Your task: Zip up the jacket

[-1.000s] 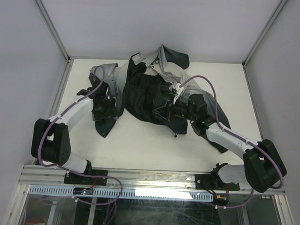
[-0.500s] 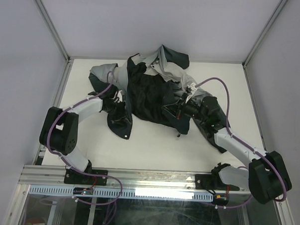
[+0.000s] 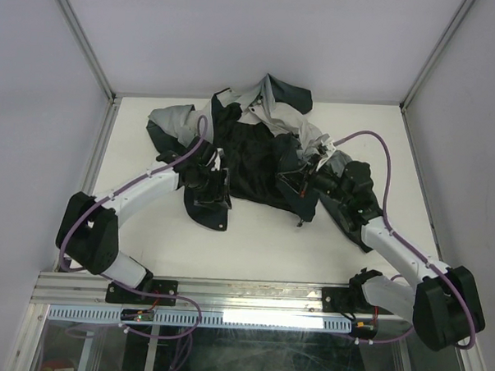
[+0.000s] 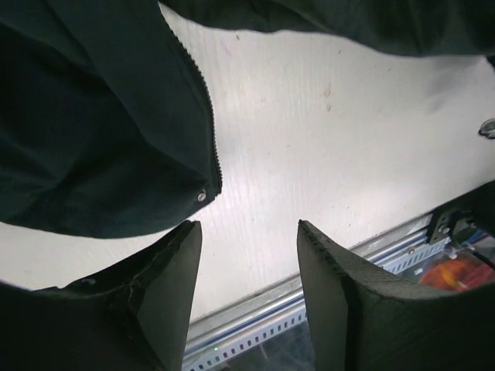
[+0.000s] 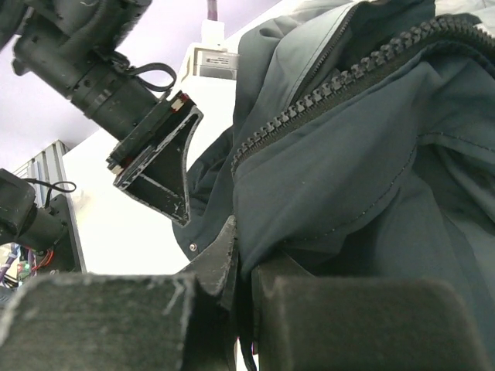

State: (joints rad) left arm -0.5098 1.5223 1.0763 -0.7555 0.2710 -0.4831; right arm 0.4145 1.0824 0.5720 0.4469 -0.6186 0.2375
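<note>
- The jacket (image 3: 249, 149) lies crumpled mid-desk (image 3: 253, 243), front open. Its long axis seems to run from the hood (image 3: 276, 92) at the far edge to the hem nearest the arms.
- The right gripper (image 5: 241, 259) has its jaws clamped on the jacket's front edge, below the zipper teeth (image 5: 348, 77).
- The left gripper (image 4: 249, 236) hovers, jaws apart and empty, just beside the other panel's hem corner (image 4: 197, 193).
- It should pinch that corner close to the teeth and keep both zipper ends level.

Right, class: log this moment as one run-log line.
left tool: open, empty, beside zipper edge | right tool: shut on jacket | status: not yet zipped
</note>
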